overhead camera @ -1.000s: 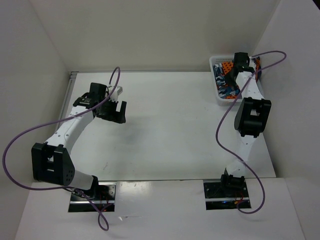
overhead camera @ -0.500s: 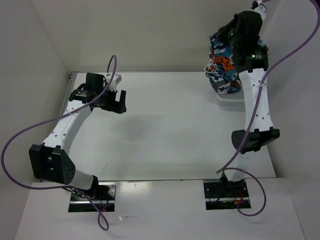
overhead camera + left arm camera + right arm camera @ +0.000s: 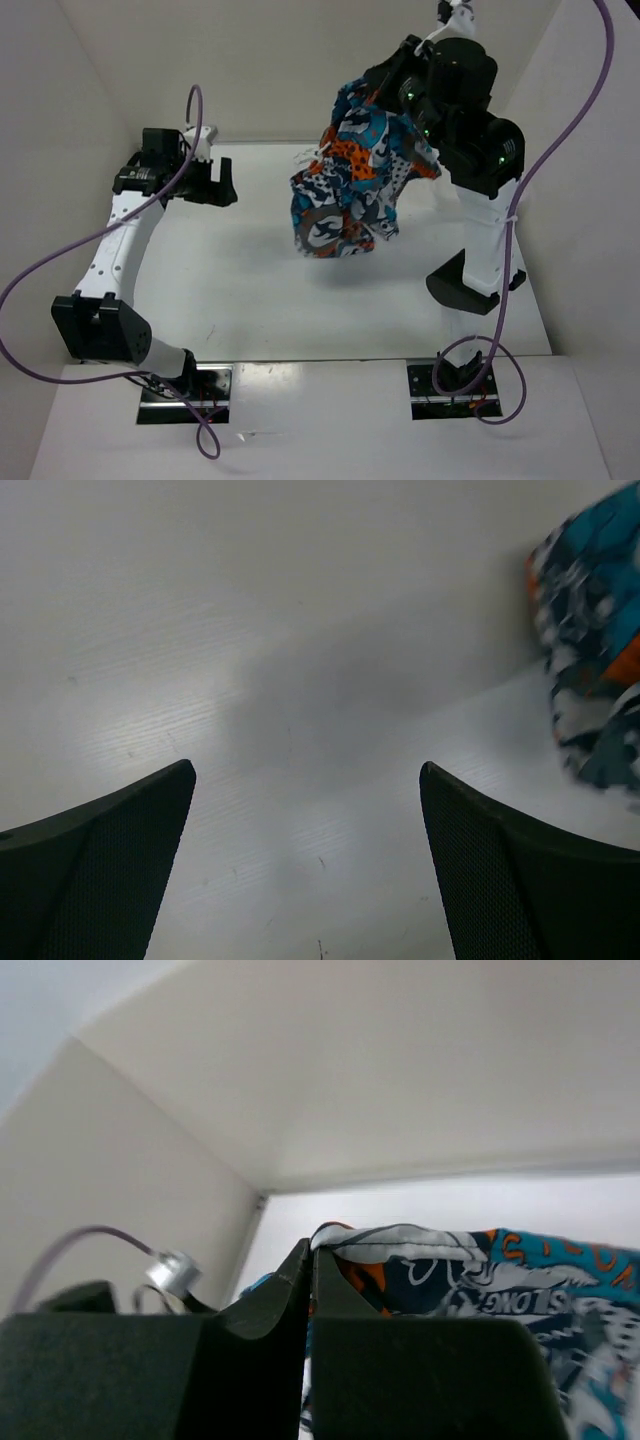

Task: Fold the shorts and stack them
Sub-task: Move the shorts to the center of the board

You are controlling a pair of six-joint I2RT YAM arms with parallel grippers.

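Shorts (image 3: 345,190), bunched, are dangling in mid-air over the table (image 3: 250,290), right of centre. At left, the left gripper (image 3: 212,195) is hovering above the tabletop with jaws spread wide, grasping nothing. At right, the raised right gripper (image 3: 308,1252) is clenching the shorts' upper edge.

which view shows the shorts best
Top external: the whole bunched shorts hang above the table. Left wrist catches only a blurred edge; right wrist only the upper part held by the right gripper.
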